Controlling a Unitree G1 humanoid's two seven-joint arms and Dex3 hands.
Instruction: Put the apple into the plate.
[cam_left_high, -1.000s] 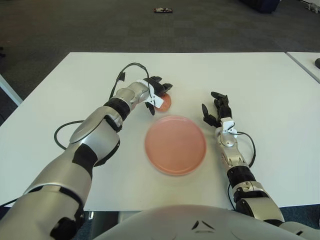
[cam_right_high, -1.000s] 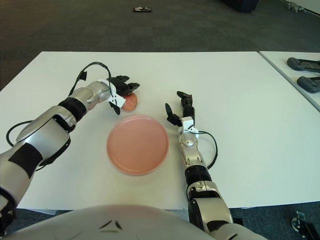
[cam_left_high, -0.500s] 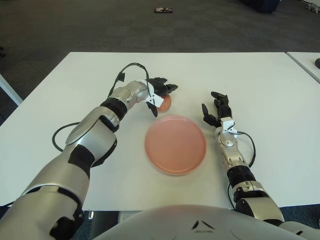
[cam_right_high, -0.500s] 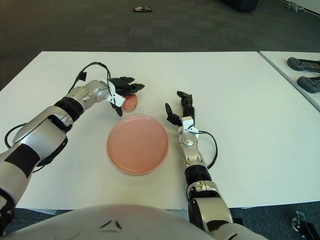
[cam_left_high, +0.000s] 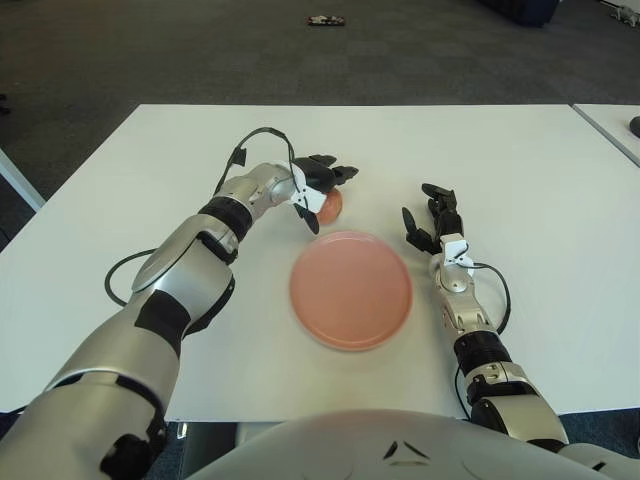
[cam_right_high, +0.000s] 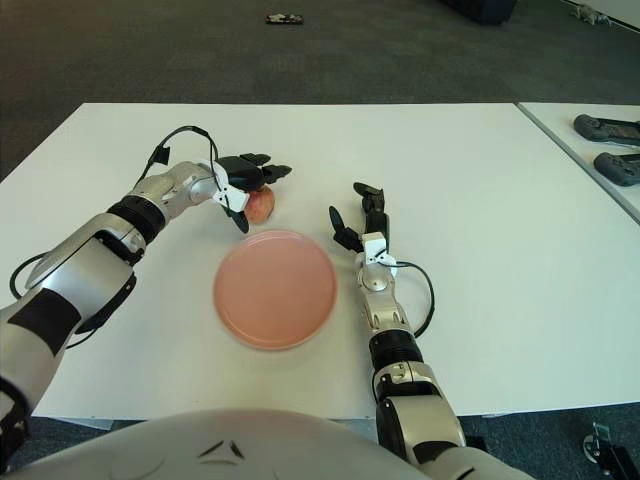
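The left hand (cam_left_high: 318, 189) has kept its fingers (cam_left_high: 338, 173) spread since a second ago, arching loosely over the apple (cam_left_high: 328, 204) without gripping. The apple sits on the worktop (cam_left_high: 520, 160) just beyond the plate (cam_left_high: 351, 289), so the grasp seems unsecured. The right hand (cam_left_high: 430, 220) shows right of the plate, fingers relaxed, empty.

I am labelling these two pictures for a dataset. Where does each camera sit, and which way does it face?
Left eye view: on the head, looking forward and down at the white table; both arms show.
Right eye view: beside it, same direction; extra devices show far right.
Shared: left hand around the apple, pink plate, right hand beside it.

no readable text anywhere
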